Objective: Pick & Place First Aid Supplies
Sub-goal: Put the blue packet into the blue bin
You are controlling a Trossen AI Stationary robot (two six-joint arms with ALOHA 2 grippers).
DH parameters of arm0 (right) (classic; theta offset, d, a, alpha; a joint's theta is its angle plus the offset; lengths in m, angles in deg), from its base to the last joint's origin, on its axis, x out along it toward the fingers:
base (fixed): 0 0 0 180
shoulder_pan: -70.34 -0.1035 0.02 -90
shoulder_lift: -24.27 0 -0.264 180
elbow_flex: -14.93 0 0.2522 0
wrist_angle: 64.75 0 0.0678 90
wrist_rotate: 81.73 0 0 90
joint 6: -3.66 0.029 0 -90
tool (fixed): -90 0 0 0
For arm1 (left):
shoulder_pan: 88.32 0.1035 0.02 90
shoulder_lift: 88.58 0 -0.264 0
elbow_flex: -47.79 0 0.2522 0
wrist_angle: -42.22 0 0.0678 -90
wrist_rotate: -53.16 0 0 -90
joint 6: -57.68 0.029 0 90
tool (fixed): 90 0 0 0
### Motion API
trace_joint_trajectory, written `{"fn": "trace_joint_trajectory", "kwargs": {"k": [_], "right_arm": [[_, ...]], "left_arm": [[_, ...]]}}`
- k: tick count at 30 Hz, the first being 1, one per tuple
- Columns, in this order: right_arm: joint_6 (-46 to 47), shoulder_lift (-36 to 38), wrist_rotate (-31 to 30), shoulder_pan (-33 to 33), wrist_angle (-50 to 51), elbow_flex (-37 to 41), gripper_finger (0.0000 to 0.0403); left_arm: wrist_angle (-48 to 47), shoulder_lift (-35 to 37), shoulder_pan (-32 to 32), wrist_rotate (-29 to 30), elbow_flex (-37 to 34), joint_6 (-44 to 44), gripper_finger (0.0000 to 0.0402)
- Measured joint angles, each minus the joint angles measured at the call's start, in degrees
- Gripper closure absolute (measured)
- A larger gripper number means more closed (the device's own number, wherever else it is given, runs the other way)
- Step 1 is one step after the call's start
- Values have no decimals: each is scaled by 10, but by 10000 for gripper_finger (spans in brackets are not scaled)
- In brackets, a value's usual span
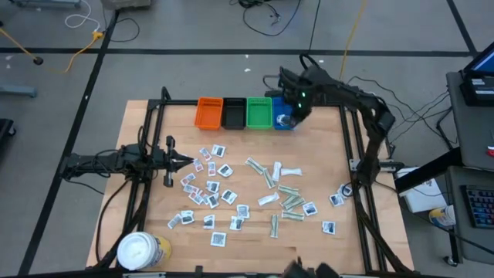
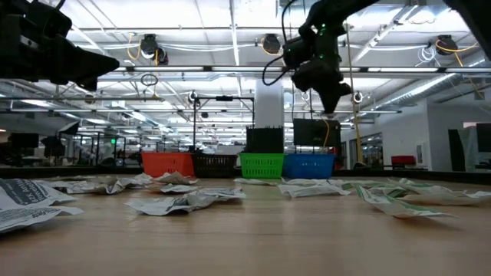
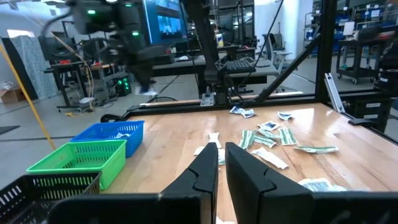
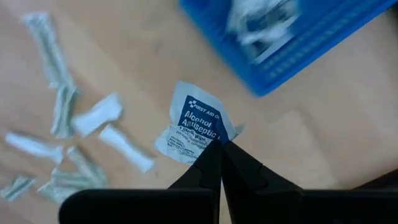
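My right pincer (image 4: 219, 144) is clenched on a white sachet (image 4: 194, 129) with a blue panel reading "Alcohol Antiseptic"; the fingertips pinch its lower right corner and the packet hangs clear of the wood. In the high view that pincer (image 1: 292, 117) sits in the upper middle of the frame, over the blue bin (image 1: 283, 116) at the right end of the bin row. The right wrist view puts the blue bin (image 4: 292, 37) at its upper right, with white packets already lying inside, blurred.

In the low view the right pincer (image 2: 331, 103) hangs high above the blue bin (image 2: 309, 165), well off the worktop (image 1: 255, 232).

Left of the blue bin in the high view stand the green bin (image 1: 258, 113), the black bin (image 1: 233, 113) and the orange bin (image 1: 209, 113), touching side by side along the worktop's far edge.

My left pincer (image 1: 185, 161) waits at the left middle of the high view, its fingers nearly together and gripping nothing, tips pointing toward the scattered supplies.

The loose first aid supplies (image 1: 247, 197) are spread across the centre and lower half of the worktop: squarish white sachets mostly toward the left, pale green-white strip wrappers (image 1: 289, 202) toward the right, a few sachets near the right edge.

A white-lidded yellow tub (image 1: 143, 251) stands at the lower left corner.
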Motion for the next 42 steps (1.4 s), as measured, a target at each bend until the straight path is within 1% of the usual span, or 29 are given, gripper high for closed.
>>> {"fn": "trace_joint_trajectory", "kwargs": {"k": [7, 11, 16, 22, 29, 32, 36, 42], "right_arm": [[-24, -94, -4, 61, 40, -144, 403], [-24, -130, -3, 79, 42, -187, 403], [-24, -166, -5, 83, 36, -190, 403], [-33, -201, -3, 82, -18, -174, 403], [-47, -213, -3, 71, -75, -110, 403], [-52, -214, -4, 66, -85, -99, 400], [-78, -211, -3, 61, -85, -100, 374], [-78, -192, -3, 60, -83, -100, 299]], "left_arm": [[0, 0, 0, 0, 0, 0, 364], [0, 0, 0, 0, 0, 0, 364], [0, 0, 0, 0, 0, 0, 364], [0, 0, 0, 0, 0, 0, 364], [0, 0, 0, 0, 0, 0, 364], [0, 0, 0, 0, 0, 0, 364], [0, 0, 0, 0, 0, 0, 364], [0, 0, 0, 0, 0, 0, 364]]}}
